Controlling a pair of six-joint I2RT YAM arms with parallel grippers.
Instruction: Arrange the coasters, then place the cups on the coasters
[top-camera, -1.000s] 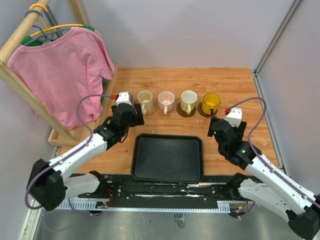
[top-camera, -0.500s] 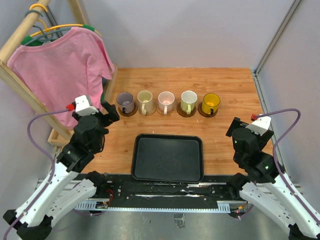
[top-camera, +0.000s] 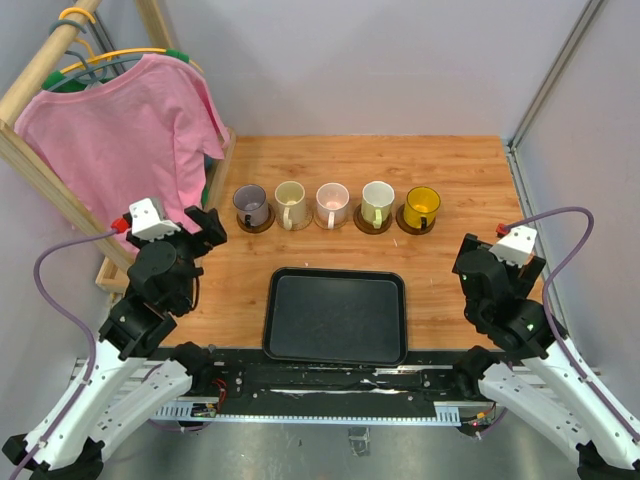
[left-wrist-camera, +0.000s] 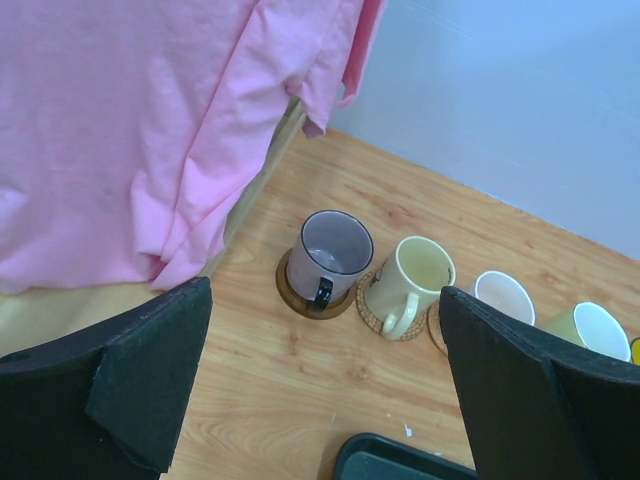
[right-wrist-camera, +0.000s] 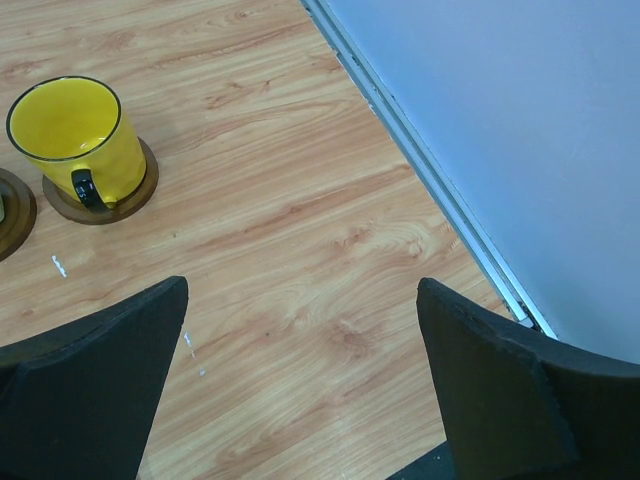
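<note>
**Hidden or unclear.** Each of the 5 coasters (top-camera: 259, 226) shows only as a thin brown rim under a cup, so the patterned tops cannot be read. In the left wrist view, the right finger covers part of the pink cup (left-wrist-camera: 500, 296) and the pale green cup (left-wrist-camera: 592, 330). The amber cup (top-camera: 421, 206) is only a sliver at the right frame edge there. The right wrist view shows 1 cup only, the amber one. Its neighbour's coaster is cut off at the left edge. The black tray (top-camera: 335, 278) is cut off at the bottom of the left wrist view.

**Surroundings.** A pink T-shirt (top-camera: 120, 140) hangs on a wooden rack (top-camera: 45, 170) at the left side of the table (top-camera: 450, 165). Its hem hangs close to the purple cup (left-wrist-camera: 330, 250). A metal rail (right-wrist-camera: 430, 175) runs along the right wall. The tray lies between the 2 arms, near their bases. Nothing stands between either gripper and the row.

**Task items and jaws.** The 5 cups (top-camera: 331, 203) stand upright in 1 row across the table beyond the tray, each on its own coaster. From left to right they are purple, cream (top-camera: 290, 204), pink, pale green and amber. The left gripper (left-wrist-camera: 323, 320) hangs above the table's left side, jaws spread wide and empty. The purple and cream cups appear between its fingers but lie well beyond them. The right gripper (right-wrist-camera: 302, 290) hangs over bare wood at the right, jaws also wide and empty. The amber cup lies beyond its left finger.
</note>
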